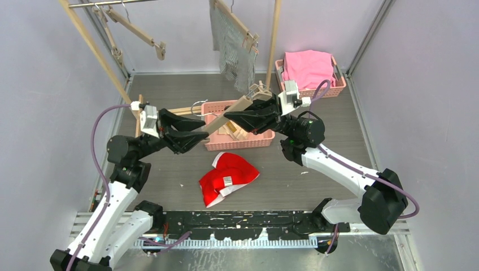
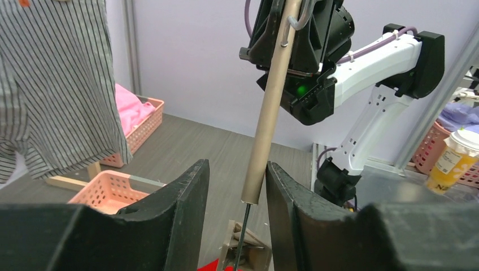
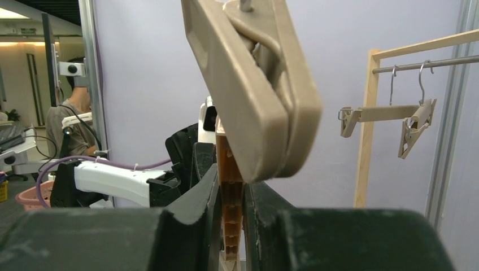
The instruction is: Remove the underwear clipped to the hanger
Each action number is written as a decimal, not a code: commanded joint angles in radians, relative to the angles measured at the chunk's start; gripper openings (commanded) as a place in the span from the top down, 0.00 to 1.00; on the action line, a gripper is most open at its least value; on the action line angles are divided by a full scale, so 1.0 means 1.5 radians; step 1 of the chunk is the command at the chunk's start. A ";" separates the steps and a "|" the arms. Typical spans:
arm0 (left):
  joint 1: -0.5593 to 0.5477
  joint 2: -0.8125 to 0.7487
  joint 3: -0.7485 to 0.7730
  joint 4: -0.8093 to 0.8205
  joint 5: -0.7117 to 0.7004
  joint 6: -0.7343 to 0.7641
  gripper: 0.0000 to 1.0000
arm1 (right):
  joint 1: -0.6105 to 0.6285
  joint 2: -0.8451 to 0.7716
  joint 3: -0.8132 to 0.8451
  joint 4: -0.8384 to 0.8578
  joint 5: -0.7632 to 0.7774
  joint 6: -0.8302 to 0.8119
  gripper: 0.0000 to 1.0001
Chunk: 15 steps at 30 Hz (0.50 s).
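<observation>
My right gripper [image 1: 233, 117] is shut on a tan clip hanger [image 1: 243, 103] and holds it tilted above the pink basket; in the right wrist view its fingers [image 3: 206, 192] pinch the ribbed bar [image 3: 230, 192] below a closed clip [image 3: 254, 90]. My left gripper [image 1: 203, 129] is open around the bar's lower end, and the bar [image 2: 271, 107] stands between the spread fingers [image 2: 186, 197]. Red underwear with white trim [image 1: 229, 178] lies flat on the table. Grey-and-white striped underwear [image 1: 233, 48] hangs clipped on the rack, and it also shows in the left wrist view [image 2: 56, 84]. The peach underwear is out of view.
A pink basket [image 1: 217, 144] with loose hangers sits mid-table. A second basket [image 1: 339, 87] at the back right holds a bright pink cloth [image 1: 308, 68]. An empty hanger [image 1: 133, 28] hangs on the wooden rack [image 1: 93, 48] at the back left.
</observation>
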<state>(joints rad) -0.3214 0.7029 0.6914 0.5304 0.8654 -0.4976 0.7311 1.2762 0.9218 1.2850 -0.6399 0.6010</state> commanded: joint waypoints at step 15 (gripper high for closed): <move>-0.006 0.023 0.062 -0.058 0.047 -0.045 1.00 | 0.010 0.010 0.024 0.042 0.003 0.011 0.99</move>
<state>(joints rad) -0.3271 0.7326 0.6964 0.5610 0.9623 -0.5495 0.7330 1.2896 0.9218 1.2976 -0.6308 0.6353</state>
